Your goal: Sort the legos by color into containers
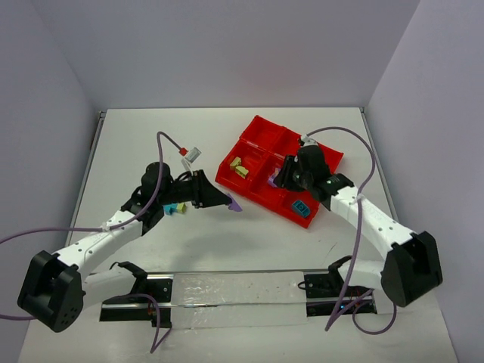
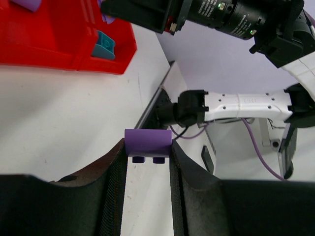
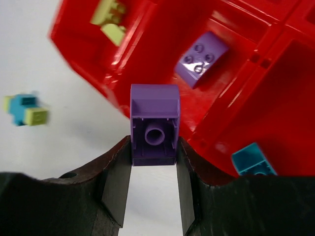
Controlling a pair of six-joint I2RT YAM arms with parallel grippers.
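Note:
My left gripper is shut on a purple lego, which sits between the fingertips above the white table, left of the red tray. My right gripper is shut on another purple lego over the tray's near-left edge. In the containers lie a purple brick, pale yellow bricks and a teal brick. A teal and yellow stack lies on the table under my left arm.
A purple cable with a white plug arches over my left arm. A black and silver rail runs along the table's near edge. Grey walls close the table at the back and on both sides.

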